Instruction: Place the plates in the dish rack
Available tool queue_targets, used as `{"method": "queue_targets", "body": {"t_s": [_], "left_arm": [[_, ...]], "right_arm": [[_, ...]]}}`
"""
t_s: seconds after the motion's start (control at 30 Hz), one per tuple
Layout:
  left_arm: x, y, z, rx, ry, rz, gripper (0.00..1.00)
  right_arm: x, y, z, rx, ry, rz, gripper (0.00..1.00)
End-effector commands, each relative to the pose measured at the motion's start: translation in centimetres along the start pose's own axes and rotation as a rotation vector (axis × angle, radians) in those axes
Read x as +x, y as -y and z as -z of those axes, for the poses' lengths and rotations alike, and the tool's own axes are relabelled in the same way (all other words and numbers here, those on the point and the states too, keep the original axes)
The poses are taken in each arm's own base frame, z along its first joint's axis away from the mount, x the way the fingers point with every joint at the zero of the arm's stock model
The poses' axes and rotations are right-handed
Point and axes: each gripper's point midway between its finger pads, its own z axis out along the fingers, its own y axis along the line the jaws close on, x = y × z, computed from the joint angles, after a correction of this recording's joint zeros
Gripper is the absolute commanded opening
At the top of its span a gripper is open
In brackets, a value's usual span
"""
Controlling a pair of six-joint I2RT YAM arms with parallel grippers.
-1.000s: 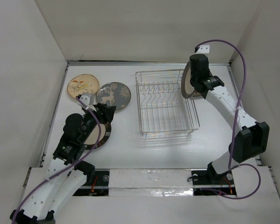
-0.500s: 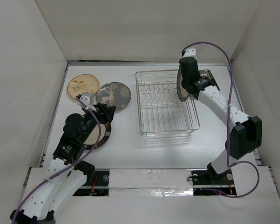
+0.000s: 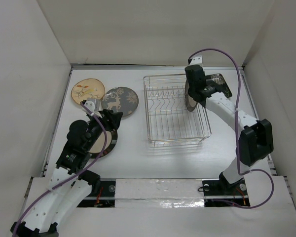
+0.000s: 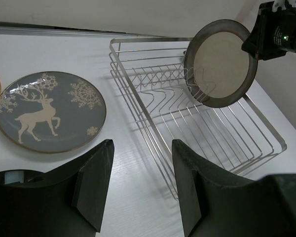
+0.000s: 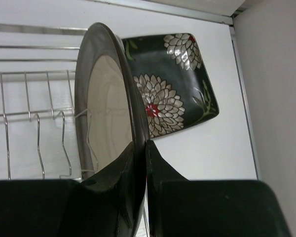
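My right gripper (image 3: 193, 93) is shut on the rim of a cream-centred, dark-rimmed plate (image 5: 106, 98). It holds the plate upright on edge over the right rear part of the chrome dish rack (image 3: 147, 108). The held plate also shows in the left wrist view (image 4: 221, 61). The black square flowered plate (image 5: 170, 84) lies flat on the table, right of the rack. My left gripper (image 4: 143, 148) is open and empty above a second cream-centred plate (image 3: 102, 143). The deer plate (image 4: 47, 111) and the tan floral plate (image 3: 88, 91) lie flat at the far left.
White walls close in the table on the left, back and right. The rack (image 4: 138, 39) holds no plates between its prongs. A purple cable (image 3: 222, 52) loops above my right arm.
My right gripper has carried the upright plate leftward, from beside the rack's right edge to over its right rear, uncovering the black square plate. The left arm has not moved.
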Motion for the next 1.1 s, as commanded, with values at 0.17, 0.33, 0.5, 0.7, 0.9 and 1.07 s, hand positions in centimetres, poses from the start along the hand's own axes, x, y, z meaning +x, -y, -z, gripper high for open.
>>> {"method": "queue_targets", "body": {"t_s": [0.17, 0.33, 0.5, 0.7, 0.9, 1.07], "left_arm": [[-1.0, 0.6, -0.1, 0.028, 0.036, -0.012, 0.48], [-0.7, 0.6, -0.3, 0.028, 0.023, -0.011, 0.48], [-0.9, 0.4, -0.4, 0.014, 0.030, -0.012, 0.48], [-1.0, 0.4, -0.4, 0.015, 0.031, -0.013, 0.41], [-1.1, 0.5, -0.2, 0.018, 0.037, -0.013, 0.10], [-0.8, 0.5, -0.2, 0.019, 0.025, -0.016, 0.00]], "right_arm": [[-1.8, -0.2, 0.2, 0.001, 0.085, -0.190, 0.10], [-2.9, 0.8, 1.4, 0.008, 0.123, -0.259, 0.62], [-6.0, 3.7, 4.2, -0.032, 0.225, -0.399, 0.76], [-5.2, 8.3, 5.2, -0.019, 0.314, -0.651, 0.52], [-1.5, 12.6, 2.3, -0.042, 0.331, -0.932, 0.00], [2.8, 12.2, -1.9, -0.081, 0.225, -1.013, 0.36]]}}
